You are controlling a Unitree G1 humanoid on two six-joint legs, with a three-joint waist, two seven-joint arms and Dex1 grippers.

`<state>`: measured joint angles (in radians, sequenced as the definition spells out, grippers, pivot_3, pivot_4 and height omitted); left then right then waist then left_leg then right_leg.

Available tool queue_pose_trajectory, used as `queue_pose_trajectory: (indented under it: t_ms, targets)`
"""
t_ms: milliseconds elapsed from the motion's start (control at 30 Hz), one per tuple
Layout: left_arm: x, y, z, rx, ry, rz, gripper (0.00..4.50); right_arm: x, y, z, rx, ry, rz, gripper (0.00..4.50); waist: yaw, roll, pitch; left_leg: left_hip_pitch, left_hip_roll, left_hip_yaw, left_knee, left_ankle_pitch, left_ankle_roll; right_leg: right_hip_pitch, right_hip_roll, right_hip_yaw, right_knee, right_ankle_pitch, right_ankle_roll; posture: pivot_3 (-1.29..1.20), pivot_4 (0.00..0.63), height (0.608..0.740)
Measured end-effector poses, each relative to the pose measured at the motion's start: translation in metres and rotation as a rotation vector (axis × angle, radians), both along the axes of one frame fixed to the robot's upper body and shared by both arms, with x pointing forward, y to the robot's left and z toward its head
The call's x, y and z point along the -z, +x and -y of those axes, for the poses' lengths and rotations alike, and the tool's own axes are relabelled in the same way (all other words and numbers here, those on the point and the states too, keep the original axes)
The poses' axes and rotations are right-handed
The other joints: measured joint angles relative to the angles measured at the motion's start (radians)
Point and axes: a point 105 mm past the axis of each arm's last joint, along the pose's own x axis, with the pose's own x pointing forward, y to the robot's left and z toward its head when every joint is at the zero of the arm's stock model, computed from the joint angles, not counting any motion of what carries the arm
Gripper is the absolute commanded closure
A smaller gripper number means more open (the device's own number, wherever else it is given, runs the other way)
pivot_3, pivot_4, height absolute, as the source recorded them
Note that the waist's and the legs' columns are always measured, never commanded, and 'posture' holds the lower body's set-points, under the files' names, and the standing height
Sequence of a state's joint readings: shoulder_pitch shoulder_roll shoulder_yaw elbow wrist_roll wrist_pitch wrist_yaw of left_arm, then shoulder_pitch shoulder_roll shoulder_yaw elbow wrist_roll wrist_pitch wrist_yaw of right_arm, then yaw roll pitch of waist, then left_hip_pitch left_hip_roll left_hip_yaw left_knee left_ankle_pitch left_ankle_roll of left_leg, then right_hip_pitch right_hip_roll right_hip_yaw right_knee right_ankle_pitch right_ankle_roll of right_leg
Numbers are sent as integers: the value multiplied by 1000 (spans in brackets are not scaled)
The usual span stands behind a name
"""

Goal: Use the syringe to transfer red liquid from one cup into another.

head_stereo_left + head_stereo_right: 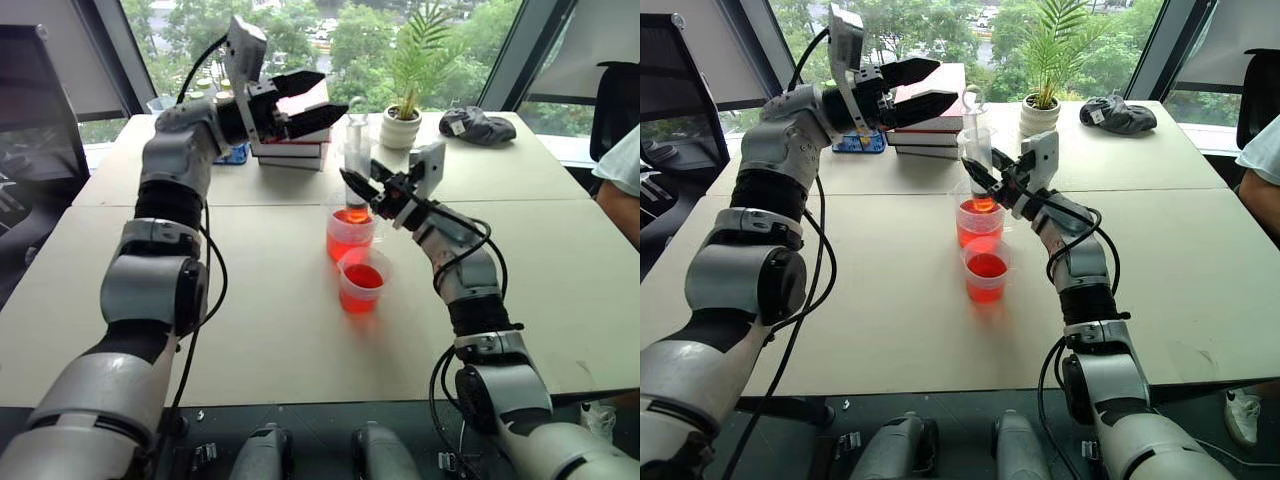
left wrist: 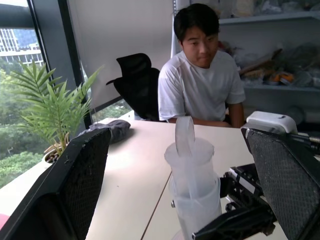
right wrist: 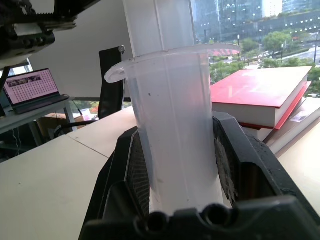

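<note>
Right hand (image 1: pixel 362 186) grips upright syringe (image 1: pixel 357 150) over cup (image 1: pixel 349 233).

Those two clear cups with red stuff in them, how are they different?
The larger cup is taller and wider than the smaller cup. The larger cup stands farther from the robot, and the smaller cup sits nearer. The syringe, shut in the right gripper, stands upright with its tip in the larger cup; nothing is in the smaller cup but liquid. Both are clear plastic, upright on the table, holding red liquid.
</note>
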<state>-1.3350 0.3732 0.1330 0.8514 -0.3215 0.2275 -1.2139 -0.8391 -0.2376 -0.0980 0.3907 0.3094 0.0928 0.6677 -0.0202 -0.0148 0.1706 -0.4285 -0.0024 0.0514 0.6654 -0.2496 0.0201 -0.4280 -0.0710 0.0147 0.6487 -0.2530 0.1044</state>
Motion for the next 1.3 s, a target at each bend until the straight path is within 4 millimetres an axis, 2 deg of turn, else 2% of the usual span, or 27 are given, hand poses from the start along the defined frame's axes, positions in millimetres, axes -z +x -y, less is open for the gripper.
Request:
queue_pose_trajectory:
  t_ms: [100, 200, 300, 367, 500, 600, 767, 1100, 1300]
  targets:
    - [4, -3, -5, 2, -3, -20, 83, -11, -1, 3, 6, 16, 9, 3048, 2, 0, 0, 0, 0, 0, 0, 0, 0, 0, 0, 0, 0, 0, 0, 0, 150, 740]
    - [7, -4, -11, -11, 0, -36, 83, -28, -11, 2, -25, 30, 29, 3048, 5, 0, 0, -1, 0, 0, 0, 0, 0, 0, -1, 0, 1, 0, 0, 0, 150, 740]
    - [12, -6, -14, -2, 3, -62, 83, -53, -33, 3, -71, 52, 66, 3048, 7, 0, 0, -1, 0, -1, 0, 0, 0, 0, -1, 0, 1, 0, 0, 0, 150, 740]
    - [18, -11, -20, 18, 20, -86, 83, -56, -53, 5, -113, 66, 54, 3048, 6, 0, 0, -1, 0, -1, 0, 0, 0, 0, -1, 0, 0, 0, 0, 0, 150, 740]
    - [26, -20, -19, 76, 47, -130, 83, -36, -77, 5, -156, 63, -38, 3048, 7, 0, 0, -1, 0, -1, 1, 0, 0, 1, -2, 0, -1, 0, 0, 0, 150, 740]
    - [24, -29, -12, 132, 58, -138, 83, -25, -89, 5, -158, 55, -65, 3048, 7, 0, 0, -1, 0, -1, 2, 0, 0, 1, -1, 0, -1, 0, 0, 0, 150, 740]
    - [17, -43, -4, 215, 55, -140, 83, 8, -93, 7, -116, 24, -130, 3048, 6, 0, 0, 0, -1, 0, 2, 0, 0, 1, -1, 0, 0, 0, 0, 0, 150, 740]
    - [4, -54, 39, 351, -32, -187, 83, 15, -93, 7, -70, 1, -98, 3048, 8, 0, 0, 0, -1, -1, 2, 0, 0, 1, 0, 0, -1, 0, 0, 0, 150, 740]
    - [2, -56, 55, 381, -49, -192, 83, 19, -93, 4, -69, -7, -109, 3048, 6, 0, 0, 0, 0, -1, 2, 0, 0, 1, 0, 0, -1, 0, 0, 0, 150, 740]
